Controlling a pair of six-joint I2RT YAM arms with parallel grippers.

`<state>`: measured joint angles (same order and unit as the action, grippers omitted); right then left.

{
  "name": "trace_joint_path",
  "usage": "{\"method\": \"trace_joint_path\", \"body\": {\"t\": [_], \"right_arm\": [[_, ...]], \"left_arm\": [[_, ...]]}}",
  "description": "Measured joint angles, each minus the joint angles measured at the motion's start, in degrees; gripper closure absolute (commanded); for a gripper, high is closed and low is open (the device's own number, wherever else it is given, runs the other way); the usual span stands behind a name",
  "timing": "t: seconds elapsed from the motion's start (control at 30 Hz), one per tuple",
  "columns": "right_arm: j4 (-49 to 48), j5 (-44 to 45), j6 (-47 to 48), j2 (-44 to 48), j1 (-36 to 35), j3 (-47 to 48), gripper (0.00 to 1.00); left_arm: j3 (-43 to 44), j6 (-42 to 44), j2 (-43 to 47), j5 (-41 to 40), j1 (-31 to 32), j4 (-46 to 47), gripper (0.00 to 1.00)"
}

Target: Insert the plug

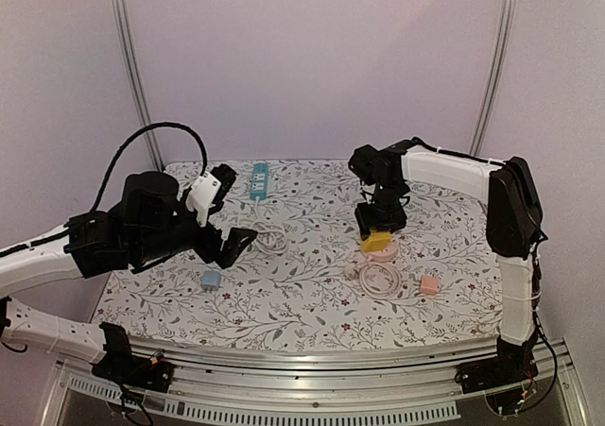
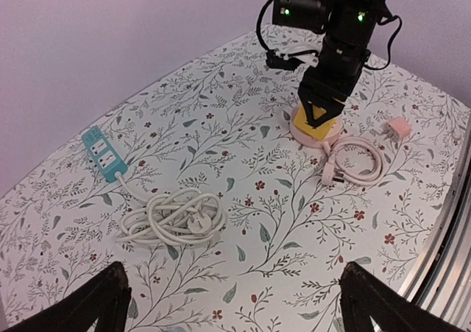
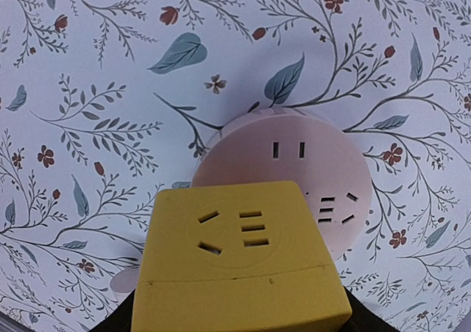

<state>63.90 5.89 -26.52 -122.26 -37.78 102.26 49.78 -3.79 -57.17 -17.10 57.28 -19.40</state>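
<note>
My right gripper grasps the yellow plug over the pink socket (contact possible, view unclear); my left gripper stands fully spread.

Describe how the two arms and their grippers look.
Both arms have white tubular links with bulky black joint housings. The left arm carries a thick black cable looping above it; the right arm shows two green lights near its wrist. The left gripper and right gripper are black, two-fingered.
</note>
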Motion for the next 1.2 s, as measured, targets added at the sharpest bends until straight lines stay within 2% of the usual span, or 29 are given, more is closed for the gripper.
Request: {"method": "trace_joint_path", "body": {"t": [0.07,0.33,0.63,0.87,1.03,1.07,1.2], "right_arm": [[1.1,-0.2,0.0,-0.1,0.8,0.3,0.99],[7.3,-0.7,1.0,-4.9,1.1,7.8,0.84],[11.5,-1.1,0.6,-8.5,1.4,13.6,0.80],[12.2,-1.2,-1.6,-9.6,1.3,14.8,0.81],[12.5,-0.2,-3.3,-9.9,0.5,15.0,0.93],[12.7,0.0,-3.5,-10.0,0.3,15.2,0.99],[14.0,1.0,-4.5,-11.3,-0.2,17.1,1.00]], "left_arm": [[-0.1,-0.5,0.3,0.4,0.0,0.3,0.01],[-0.1,-2.0,2.1,1.9,0.0,0.1,0.01],[-1.0,-4.1,4.3,2.1,0.0,-0.2,0.01],[-1.9,-4.6,3.8,2.1,0.0,-0.2,0.00],[-1.9,-4.2,2.8,2.1,0.0,0.1,0.01],[-1.9,-4.2,2.6,2.1,0.0,0.2,0.00],[-1.9,-4.0,1.8,2.1,0.0,0.3,0.01]]}}
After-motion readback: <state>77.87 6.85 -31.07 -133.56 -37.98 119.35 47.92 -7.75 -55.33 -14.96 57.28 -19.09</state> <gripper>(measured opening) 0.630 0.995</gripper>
